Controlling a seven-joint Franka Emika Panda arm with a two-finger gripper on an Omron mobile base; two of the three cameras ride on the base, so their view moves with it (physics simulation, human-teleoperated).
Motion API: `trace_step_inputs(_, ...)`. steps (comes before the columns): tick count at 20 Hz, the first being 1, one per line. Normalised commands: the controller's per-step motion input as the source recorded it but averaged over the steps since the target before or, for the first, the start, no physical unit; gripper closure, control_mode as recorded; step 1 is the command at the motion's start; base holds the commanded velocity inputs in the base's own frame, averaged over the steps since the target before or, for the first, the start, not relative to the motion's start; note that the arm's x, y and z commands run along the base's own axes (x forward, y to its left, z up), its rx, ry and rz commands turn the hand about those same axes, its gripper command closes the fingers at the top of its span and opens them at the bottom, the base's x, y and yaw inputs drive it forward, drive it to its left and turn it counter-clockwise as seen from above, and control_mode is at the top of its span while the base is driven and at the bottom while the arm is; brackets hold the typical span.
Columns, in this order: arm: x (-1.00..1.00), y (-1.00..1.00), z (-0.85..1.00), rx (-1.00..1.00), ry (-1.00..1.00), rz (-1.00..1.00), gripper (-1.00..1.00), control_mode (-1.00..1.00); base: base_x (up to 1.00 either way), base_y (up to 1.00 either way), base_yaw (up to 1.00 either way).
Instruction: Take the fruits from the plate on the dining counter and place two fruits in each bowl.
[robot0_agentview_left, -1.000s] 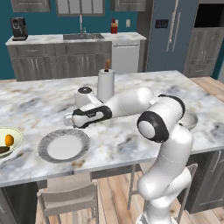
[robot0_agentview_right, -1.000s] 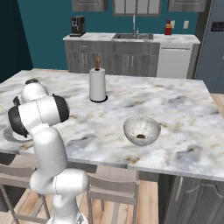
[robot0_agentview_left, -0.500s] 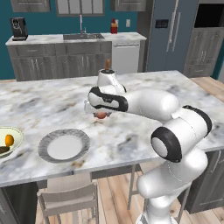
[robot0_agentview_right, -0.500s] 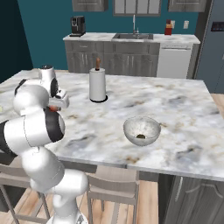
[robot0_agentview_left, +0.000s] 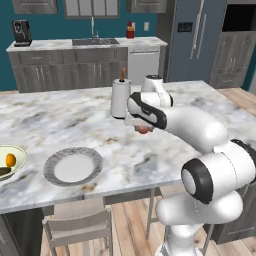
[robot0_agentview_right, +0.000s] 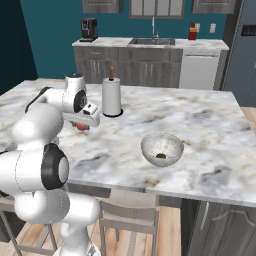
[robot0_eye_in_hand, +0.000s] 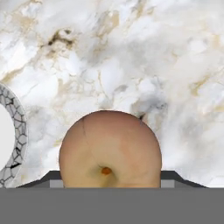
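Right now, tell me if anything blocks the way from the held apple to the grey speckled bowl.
Nothing visible does. The gripper holds the apple above the dining counter, and the marble between it and the grey speckled bowl is bare. The paper towel roll stands behind that line, towards the sink side.

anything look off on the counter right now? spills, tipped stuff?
Nothing stands out. The plate lies flat and bare on the dining counter, the paper towel roll stands upright, and the grey bowl sits level with one brown fruit inside. The hand carries the apple above the marble. No spills.
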Motion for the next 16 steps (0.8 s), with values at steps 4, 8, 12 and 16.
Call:
trace_step_inputs(4,-0.04,-1.0,0.2,-0.03,0.14,-0.13,1.0,-1.0,0.0,0.0,0.0)
trace_step_inputs(8,0.0,-0.99,0.15,-0.03,0.15,-0.14,1.0,-1.0,0.0,0.0,0.0)
trace_step_inputs(12,0.0,-0.88,0.06,0.0,0.09,-0.08,1.0,-1.0,0.0,0.0,0.0)
trace_step_inputs(16,0.0,-0.98,-0.01,0.0,0.02,-0.02,1.0,-1.0,0.0,0.0,0.0)
